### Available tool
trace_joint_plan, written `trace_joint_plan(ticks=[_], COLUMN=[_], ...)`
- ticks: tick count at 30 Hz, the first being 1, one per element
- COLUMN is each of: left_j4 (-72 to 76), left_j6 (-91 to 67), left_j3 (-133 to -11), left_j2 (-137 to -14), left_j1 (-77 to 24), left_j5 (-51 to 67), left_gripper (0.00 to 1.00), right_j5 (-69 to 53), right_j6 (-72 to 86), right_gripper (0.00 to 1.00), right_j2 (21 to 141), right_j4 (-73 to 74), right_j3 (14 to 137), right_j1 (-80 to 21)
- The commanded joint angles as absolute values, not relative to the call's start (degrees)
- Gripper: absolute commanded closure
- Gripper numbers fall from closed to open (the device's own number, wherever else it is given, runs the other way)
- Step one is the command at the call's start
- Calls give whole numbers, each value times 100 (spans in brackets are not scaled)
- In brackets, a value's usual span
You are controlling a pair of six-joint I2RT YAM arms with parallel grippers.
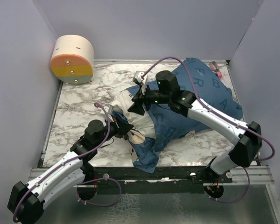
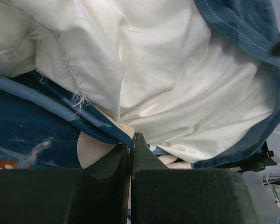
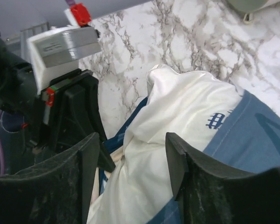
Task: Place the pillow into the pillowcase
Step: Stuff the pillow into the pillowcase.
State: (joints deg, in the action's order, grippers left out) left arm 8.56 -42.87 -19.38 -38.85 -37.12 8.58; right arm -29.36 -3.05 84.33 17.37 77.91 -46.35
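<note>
**Marble table point(image 1: 79, 107): pillow point(image 1: 125, 105) partly sheathed, one hem pinched**

Lilac walls point(image 1: 18, 70) are seen on three sides of the table. A cream drum point(image 1: 72, 59) with an orange and yellow face is set at the far left corner, well apart from the cloth. A small pink item point(image 1: 218, 70) is glimpsed at the far right; its kind cannot be told. The pillowcase point(image 1: 200, 102) is spread from the far right corner toward the near middle. The right arm is stretched across it, so much of its print is hidden. The pillow is lodged inside the pillowcase, with one white end bare at the open mouth near the table's middle.

The left gripper point(image 2: 130, 151) is shown with its fingers together, clamped on the blue hem of the pillowcase. The bare pillow end bulges just above its fingertips. The right gripper point(image 3: 130, 140) is held over that same end with its fingers apart. The pillow is seen between and beneath them, though contact cannot be confirmed. The left gripper is found just beside it.
</note>
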Motion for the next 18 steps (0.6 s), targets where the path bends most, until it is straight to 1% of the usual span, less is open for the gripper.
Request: trace_joint_plan(ticks=[1, 6, 10, 11, 12, 14, 15, 18], left_j4=[1205, 1209, 1227, 1211, 1171, 990, 830, 249], left_j6=[-4320, -4353, -4328, -4303, -4281, -4215, -4178, -3993], left_j3=[-1887, -1894, -1968, -2003, -2038, -2126, -2167, -2355], left_j2=[-3593, -3544, -3612, -3627, -3636, -3583, -3510, -3329], left_j1=[-3668, -3666, -3665, -3665, -3665, -3665, -3672, -3650], left_j5=[947, 973, 1026, 1035, 1026, 927, 819, 394], left_gripper=[100, 100, 100, 100, 100, 100, 100, 100], right_j5=[-3026, -2497, -1737, -1472, -1162, -412, -122, 243], right_j6=[60, 74, -61, -103, -136, -138, -190, -304], right_gripper=[40, 40, 41, 44, 52, 72, 79, 92], right_j2=[9316, 10238, 10771, 10886, 10961, 10967, 10908, 10551], right_j4=[1472, 1827, 2219, 2349, 2496, 2688, 2723, 2882], right_j3=[8314, 9064, 9410, 9463, 9476, 9304, 9118, 8406], right_j1=[-4741, -4886, -5097, -5121, -5117, -5117, -5092, -4918])
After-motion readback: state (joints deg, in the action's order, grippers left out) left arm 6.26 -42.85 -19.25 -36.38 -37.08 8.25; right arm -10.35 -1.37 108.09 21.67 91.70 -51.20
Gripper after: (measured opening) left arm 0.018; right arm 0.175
